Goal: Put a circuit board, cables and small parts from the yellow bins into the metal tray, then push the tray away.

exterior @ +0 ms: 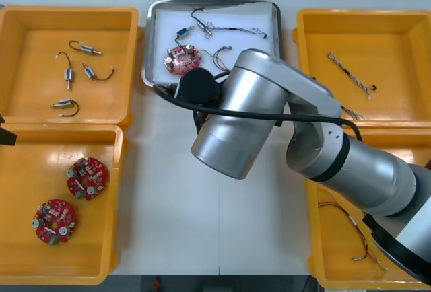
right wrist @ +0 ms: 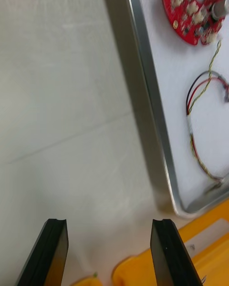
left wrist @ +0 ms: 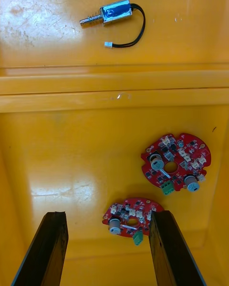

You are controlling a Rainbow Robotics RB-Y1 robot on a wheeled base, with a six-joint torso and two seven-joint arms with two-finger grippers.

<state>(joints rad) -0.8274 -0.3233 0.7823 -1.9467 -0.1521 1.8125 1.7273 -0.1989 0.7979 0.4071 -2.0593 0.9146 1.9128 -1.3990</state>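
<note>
The metal tray (exterior: 153,36), white inside, stands at the table's far middle. In it lie a red circuit board (exterior: 182,58), a red and yellow cable (exterior: 222,55), another cable (exterior: 229,28) and a small metal part (exterior: 185,34). My right arm reaches across the table to the tray's near edge. In the right wrist view my right gripper (right wrist: 109,252) is open over bare table, beside the tray's rim (right wrist: 148,100), with the board (right wrist: 193,9) and cable (right wrist: 200,95) beyond. My left gripper (left wrist: 107,252) is open above two circuit boards (left wrist: 175,162) (left wrist: 131,217) in the near left bin.
The far left bin (exterior: 20,16) holds several small metal parts (exterior: 84,48); the near left bin (exterior: 114,171) holds two boards (exterior: 87,176). A twisted cable (exterior: 350,73) lies in the far right bin, a thin cable (exterior: 350,231) in the near right bin.
</note>
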